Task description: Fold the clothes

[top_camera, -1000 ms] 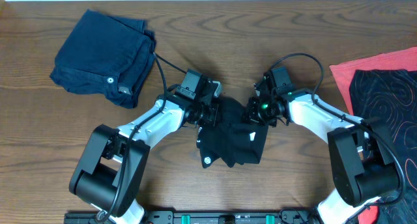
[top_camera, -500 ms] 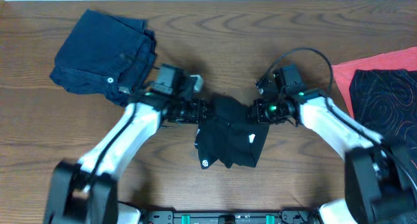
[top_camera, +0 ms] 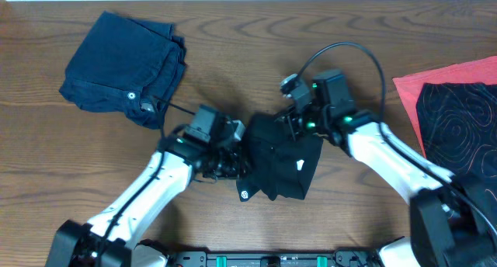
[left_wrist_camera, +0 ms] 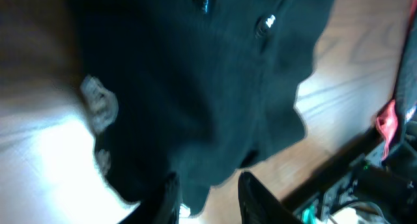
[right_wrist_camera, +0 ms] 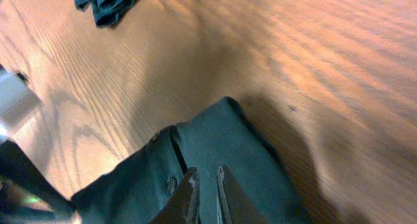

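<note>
A crumpled black garment [top_camera: 276,164] with small white marks lies at the table's middle. It fills the left wrist view [left_wrist_camera: 195,87] and shows small buttons in the right wrist view [right_wrist_camera: 221,152]. My left gripper [top_camera: 235,154] is at the garment's left edge; its fingers [left_wrist_camera: 212,198] are apart, with a hanging fabric edge between them. My right gripper [top_camera: 292,124] is at the garment's top edge; its fingers [right_wrist_camera: 207,195] are nearly together, held above the fabric. A folded navy garment [top_camera: 120,65] lies at the back left.
A red cloth [top_camera: 446,77] with a black patterned cloth [top_camera: 462,116] on it lies at the right edge. Black cables loop behind both arms. A dark rail runs along the table's front edge [top_camera: 272,259]. The navy garment's corner shows in the right wrist view [right_wrist_camera: 107,2].
My left arm has swung from the garment's upper left down to its left side. My right gripper has moved left over the garment's top edge. The garment has barely shifted.
</note>
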Controlling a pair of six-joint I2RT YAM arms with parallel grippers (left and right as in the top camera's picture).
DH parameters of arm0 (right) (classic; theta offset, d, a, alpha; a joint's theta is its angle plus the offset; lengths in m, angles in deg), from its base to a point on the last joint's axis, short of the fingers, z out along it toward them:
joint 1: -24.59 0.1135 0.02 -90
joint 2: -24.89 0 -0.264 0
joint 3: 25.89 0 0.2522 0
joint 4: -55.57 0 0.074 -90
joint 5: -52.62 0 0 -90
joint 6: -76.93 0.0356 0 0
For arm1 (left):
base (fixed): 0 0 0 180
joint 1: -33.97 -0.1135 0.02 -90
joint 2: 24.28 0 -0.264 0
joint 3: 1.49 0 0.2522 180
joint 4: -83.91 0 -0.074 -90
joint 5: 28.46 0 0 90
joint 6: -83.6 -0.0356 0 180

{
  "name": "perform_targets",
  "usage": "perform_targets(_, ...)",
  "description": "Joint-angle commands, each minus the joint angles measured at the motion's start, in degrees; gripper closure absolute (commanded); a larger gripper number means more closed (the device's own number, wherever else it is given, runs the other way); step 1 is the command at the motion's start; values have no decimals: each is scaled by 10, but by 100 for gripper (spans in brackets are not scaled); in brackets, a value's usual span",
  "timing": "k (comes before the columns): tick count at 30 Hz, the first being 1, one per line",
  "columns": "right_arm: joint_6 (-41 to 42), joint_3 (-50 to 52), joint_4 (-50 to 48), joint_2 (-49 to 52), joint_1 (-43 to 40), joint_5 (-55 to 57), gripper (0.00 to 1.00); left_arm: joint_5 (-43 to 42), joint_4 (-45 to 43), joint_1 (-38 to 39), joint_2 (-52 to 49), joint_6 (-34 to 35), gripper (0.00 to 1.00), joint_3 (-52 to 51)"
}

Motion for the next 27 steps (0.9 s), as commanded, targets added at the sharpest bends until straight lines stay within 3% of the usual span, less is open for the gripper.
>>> perform_targets(1,16,1,-7,50,14,35,89,1,-58,26,-16,72,69,-42)
perform_targets(5,104,1,56,84,-1,162,94,14,-160,30,-40,84,69,-80)
perform_targets(9,195,1,155,90,-13,268,96,94,-234,13,-58,84,69,-83)
perform_targets(12,264,1,220,88,-14,270,97,132,-329,-7,-67,84,69,-83)
perform_targets(17,302,1,304,77,0,232,99,84,-476,-50,-68,115,69,-70)
perform_targets(22,252,1,312,27,-5,235,98,-50,-465,-92,-62,118,67,-42)
perform_targets(27,162,1,310,-61,-11,230,98,-50,-362,-132,-49,8,50,-42)
